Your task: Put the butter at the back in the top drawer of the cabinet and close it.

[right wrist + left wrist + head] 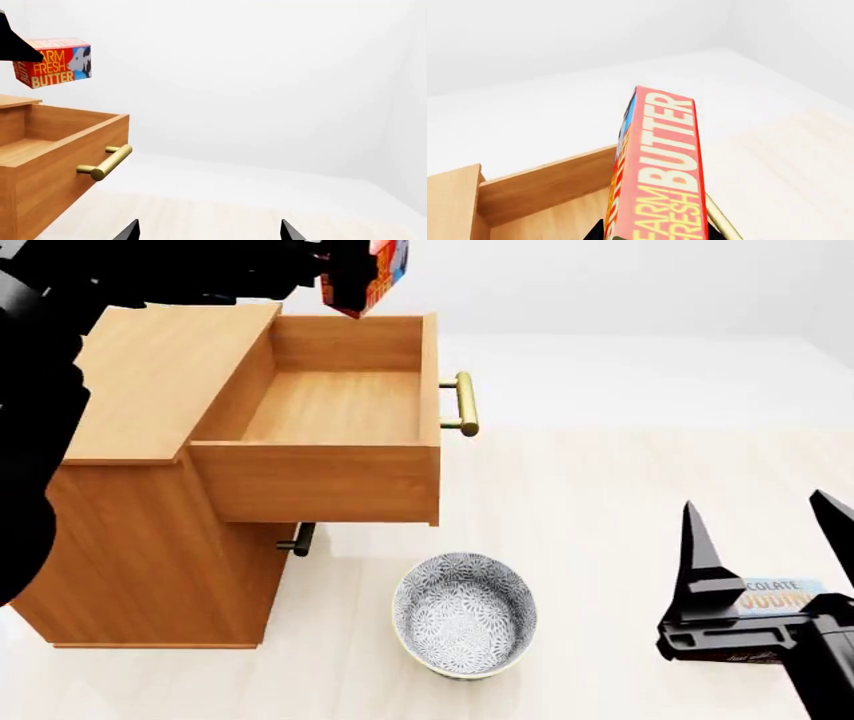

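The red and yellow butter box [366, 272] is held in my left gripper [336, 270], which is shut on it, above the far end of the open top drawer [334, 405]. In the left wrist view the butter [660, 170] fills the middle, over the drawer's wooden inside [547, 210]. In the right wrist view the butter [57, 62] hangs above the drawer [60, 150]. The drawer is pulled out of the light-brown cabinet [147, 500]; its brass handle [465, 403] faces right. My right gripper [767, 540] is open and empty at the lower right.
A patterned grey bowl [465, 614] sits on the floor below the drawer. A dark Chocolate Pudding box [777, 598] lies behind my right gripper. A lower drawer's handle [300, 539] shows under the open drawer.
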Controlling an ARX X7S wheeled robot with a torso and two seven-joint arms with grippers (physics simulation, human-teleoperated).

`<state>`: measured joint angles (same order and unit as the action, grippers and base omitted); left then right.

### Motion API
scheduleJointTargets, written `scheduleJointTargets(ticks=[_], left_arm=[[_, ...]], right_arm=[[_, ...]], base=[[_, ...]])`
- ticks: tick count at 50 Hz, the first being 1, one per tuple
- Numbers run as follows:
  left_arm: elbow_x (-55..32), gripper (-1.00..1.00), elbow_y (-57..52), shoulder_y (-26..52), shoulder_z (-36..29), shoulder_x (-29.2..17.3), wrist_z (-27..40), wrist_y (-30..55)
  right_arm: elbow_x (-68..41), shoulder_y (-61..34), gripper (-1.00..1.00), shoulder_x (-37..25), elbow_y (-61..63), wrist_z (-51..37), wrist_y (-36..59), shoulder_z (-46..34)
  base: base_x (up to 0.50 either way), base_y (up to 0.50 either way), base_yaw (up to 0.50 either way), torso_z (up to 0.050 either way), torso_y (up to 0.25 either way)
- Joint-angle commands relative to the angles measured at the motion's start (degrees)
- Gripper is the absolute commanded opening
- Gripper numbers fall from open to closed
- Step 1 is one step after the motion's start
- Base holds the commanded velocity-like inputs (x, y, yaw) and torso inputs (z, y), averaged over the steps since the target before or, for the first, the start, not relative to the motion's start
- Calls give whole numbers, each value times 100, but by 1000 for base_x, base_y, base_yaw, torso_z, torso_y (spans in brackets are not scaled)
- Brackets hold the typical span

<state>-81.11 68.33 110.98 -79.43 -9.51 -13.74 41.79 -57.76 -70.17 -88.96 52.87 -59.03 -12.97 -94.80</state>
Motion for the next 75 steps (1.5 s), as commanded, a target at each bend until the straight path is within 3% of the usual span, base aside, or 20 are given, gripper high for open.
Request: scheduleJointTargets(ticks=[1,10,19,36,46,53,75], left_arm=[[341,-100,662,-149,439,322,-281,-166],[874,-100,663,-360,1053,347,-276,-66],[1956,-100,664,-519,2165,414,-329,131],[5600,-100,664,-857,5359,744,-724,625],[7061,-100,664,-1001,6617,879,-894,704],[7481,-100,664,-1033,7004,935,-927,767],[7301,-100,665,-1116,7016,944,-675,1087]], right_arm=[[49,48,100,-58,-12,37,-95,-11],[34,56,100,-80,-27,53,-106,3],[55,100,100,-93,-79,73,-181,-13],[41,169,100,-91,-189,155,-267,-33],[72,205,100,-100,-211,136,-336,-42],[95,238,100,-100,-243,140,-393,-57],[118,273,100,-103,-256,88,-454,-47]], base=[[0,0,0,10,0],[0,0,0,0,1],[0,0,0,0,1],[0,0,0,1,1],[0,0,0,1,1],[0,0,0,0,1],[0,0,0,0,1]])
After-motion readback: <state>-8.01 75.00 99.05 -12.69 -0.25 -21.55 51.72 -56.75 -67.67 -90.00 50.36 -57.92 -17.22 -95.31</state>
